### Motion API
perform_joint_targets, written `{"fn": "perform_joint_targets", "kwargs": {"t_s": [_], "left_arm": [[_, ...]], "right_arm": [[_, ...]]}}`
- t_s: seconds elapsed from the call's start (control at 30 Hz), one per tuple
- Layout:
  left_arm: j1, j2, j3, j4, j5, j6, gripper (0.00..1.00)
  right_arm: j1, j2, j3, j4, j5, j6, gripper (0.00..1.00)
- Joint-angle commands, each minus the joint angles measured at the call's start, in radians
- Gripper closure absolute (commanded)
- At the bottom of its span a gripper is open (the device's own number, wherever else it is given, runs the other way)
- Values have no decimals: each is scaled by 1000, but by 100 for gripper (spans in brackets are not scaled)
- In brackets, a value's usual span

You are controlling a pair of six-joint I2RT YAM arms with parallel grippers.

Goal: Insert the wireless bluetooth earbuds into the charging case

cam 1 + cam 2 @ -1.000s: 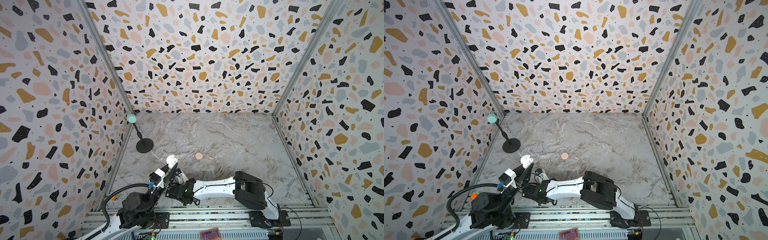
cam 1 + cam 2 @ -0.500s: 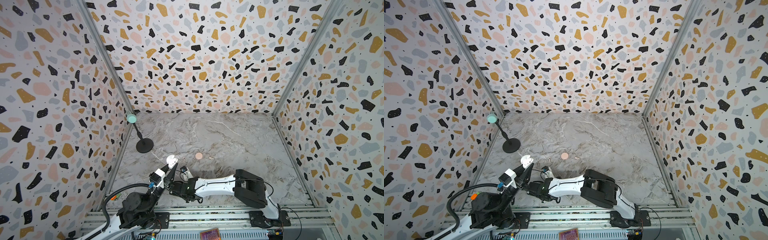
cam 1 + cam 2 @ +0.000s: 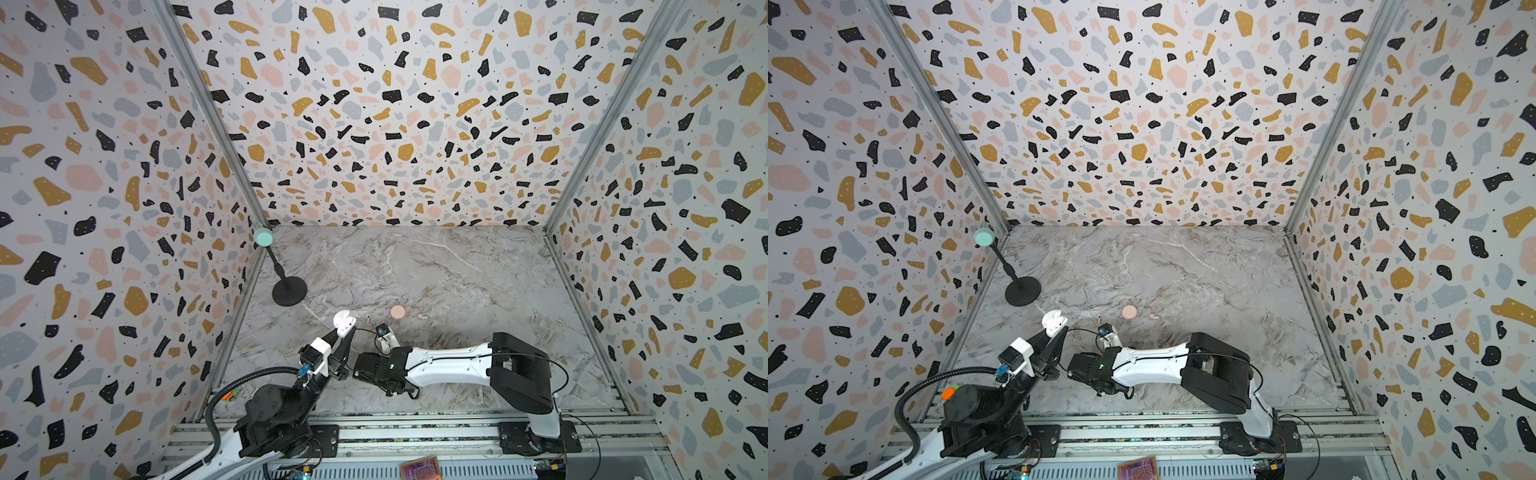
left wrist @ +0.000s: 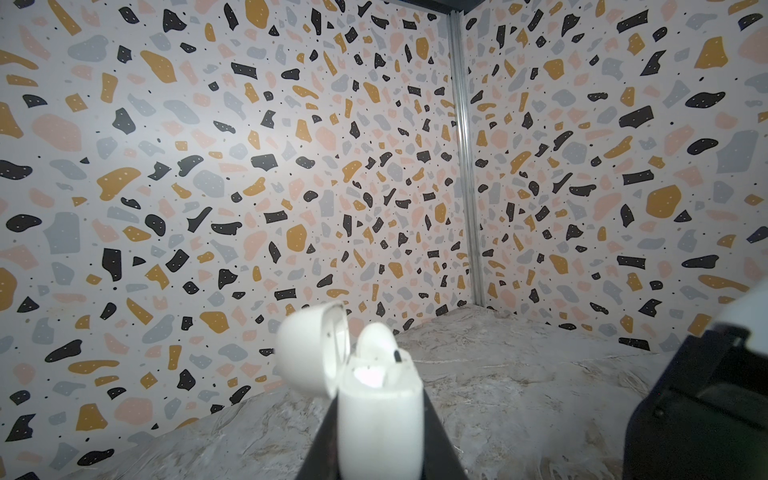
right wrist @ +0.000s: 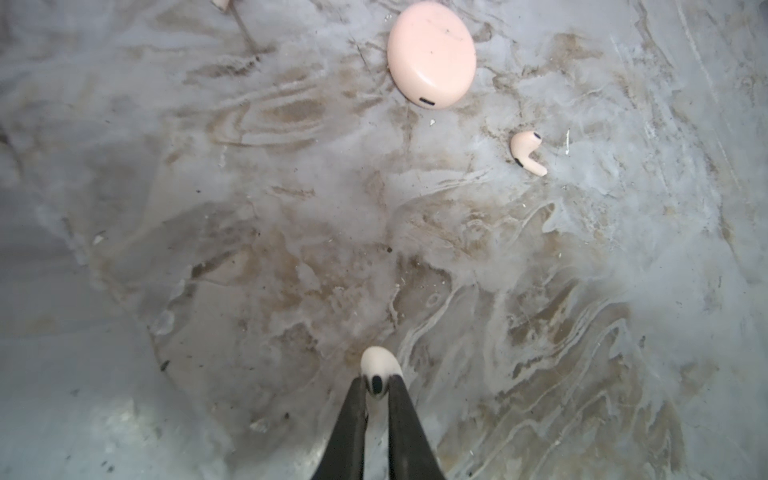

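In the last second the right end effector (image 5: 377, 384) had closed tight on 1 glossy white earbud (image 5: 379, 362) low over the surface (image 5: 249, 249), likely readying its insertion into the open white charging case (image 3: 344, 322), pinched firmly by the left end effector (image 4: 379, 415) at 9 o'clock of the pink case (image 3: 397, 311).

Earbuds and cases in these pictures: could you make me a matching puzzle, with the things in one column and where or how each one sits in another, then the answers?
Column one
1. white case
2. pink case
3. pink earbud
4. white earbud

Column two
A. lying loose on the table
B. pinched in the right pincer
C. closed, resting on the table
D. lid open, gripped by the left pincer

Pairs: 1-D, 2-C, 3-A, 4-B
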Motion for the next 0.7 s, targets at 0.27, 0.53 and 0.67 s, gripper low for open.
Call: {"fn": "perform_joint_targets", "kwargs": {"t_s": [0.27,0.53,0.67], "left_arm": [[-3,-11,-7,52,-6,6,100],[-3,-11,-9,54,-5,6,100],[-3,-12,-9,55,-2,4,100]], "right_arm": [[-3,54,61,-129,51,41,87],[16,116,116,-177,62,20,88],[29,158,150,-203,67,6,88]]}}
